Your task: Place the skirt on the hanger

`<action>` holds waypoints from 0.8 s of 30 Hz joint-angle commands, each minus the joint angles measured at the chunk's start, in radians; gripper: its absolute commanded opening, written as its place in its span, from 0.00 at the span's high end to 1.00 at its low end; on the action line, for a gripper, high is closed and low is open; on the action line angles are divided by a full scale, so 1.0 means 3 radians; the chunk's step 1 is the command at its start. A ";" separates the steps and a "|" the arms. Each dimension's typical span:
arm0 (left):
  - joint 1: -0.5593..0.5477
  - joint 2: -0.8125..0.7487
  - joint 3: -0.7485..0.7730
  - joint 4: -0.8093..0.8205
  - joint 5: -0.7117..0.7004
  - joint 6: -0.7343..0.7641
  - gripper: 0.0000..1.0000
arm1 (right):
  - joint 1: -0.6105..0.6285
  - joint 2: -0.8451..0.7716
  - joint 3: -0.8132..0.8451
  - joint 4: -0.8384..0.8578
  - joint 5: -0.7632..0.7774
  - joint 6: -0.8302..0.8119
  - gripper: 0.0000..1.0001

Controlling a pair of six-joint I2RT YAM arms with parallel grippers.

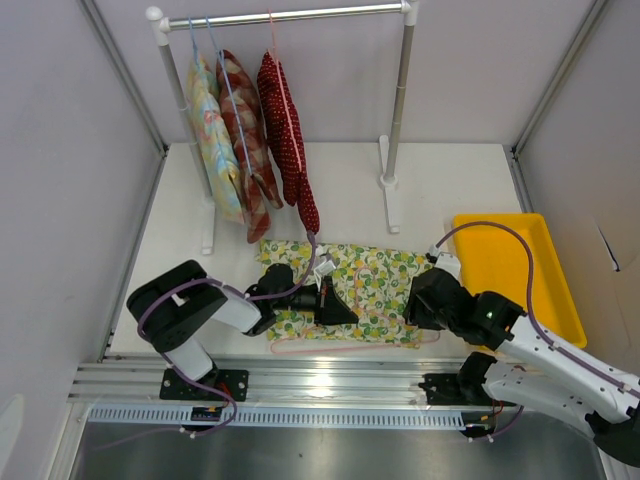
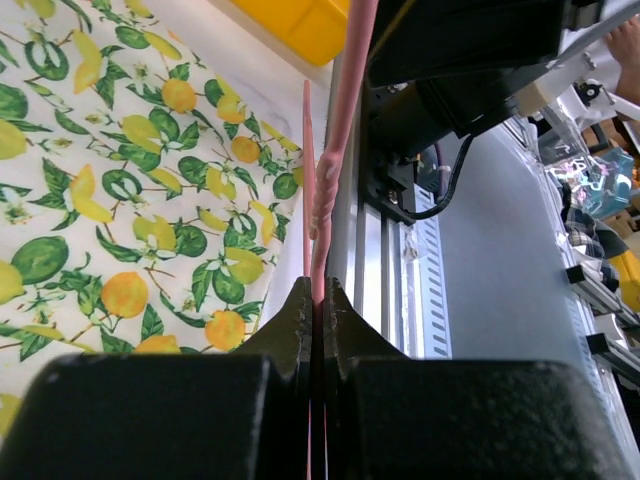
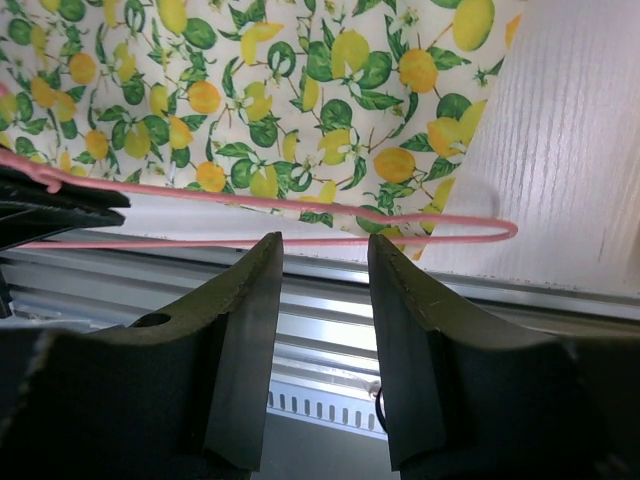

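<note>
The lemon-print skirt (image 1: 368, 280) lies flat on the table's front middle; it also shows in the left wrist view (image 2: 130, 190) and the right wrist view (image 3: 270, 90). The pink wire hanger (image 1: 350, 346) lies along the skirt's near edge, just short of the table's front edge. My left gripper (image 1: 345, 312) is shut on the hanger's twisted neck (image 2: 325, 200). My right gripper (image 1: 415, 312) is open and empty at the skirt's right edge, its fingers just short of the hanger's bottom wire (image 3: 330, 240).
A clothes rail (image 1: 290, 15) at the back holds a pastel floral garment (image 1: 215, 140) and red dotted garments (image 1: 285, 130) on hangers. A yellow tray (image 1: 510, 270) sits at the right. The metal frame rail (image 1: 320, 375) runs along the front edge.
</note>
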State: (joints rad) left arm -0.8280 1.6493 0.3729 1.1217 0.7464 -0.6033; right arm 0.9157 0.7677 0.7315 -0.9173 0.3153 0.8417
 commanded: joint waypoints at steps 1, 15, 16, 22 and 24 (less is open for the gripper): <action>0.0009 -0.0067 0.0050 0.0362 0.0217 -0.0034 1.00 | 0.0021 0.0038 0.0001 0.0051 0.0028 0.0129 0.55; 0.0019 0.0423 0.0071 0.0536 0.0355 -0.0045 1.00 | 0.0046 -0.0033 -0.0214 0.0107 0.0013 0.0303 0.58; 0.0029 0.0454 0.0076 0.0531 0.0335 -0.0029 1.00 | 0.0046 -0.0053 -0.0239 0.0117 0.0028 0.0313 0.57; 0.0040 0.0490 0.0158 0.0316 0.0227 0.0103 1.00 | 0.0067 0.0028 -0.0321 0.0204 -0.0059 0.0369 0.56; 0.0055 0.0465 0.0168 0.0260 0.0207 0.0150 1.00 | 0.0087 0.0044 -0.0439 0.0250 -0.0074 0.0415 0.56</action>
State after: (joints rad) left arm -0.8227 1.7981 0.3935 1.1782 0.8246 -0.6270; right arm 0.9295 0.7723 0.6353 -0.8799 0.2989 0.9253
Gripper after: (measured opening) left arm 0.026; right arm 0.439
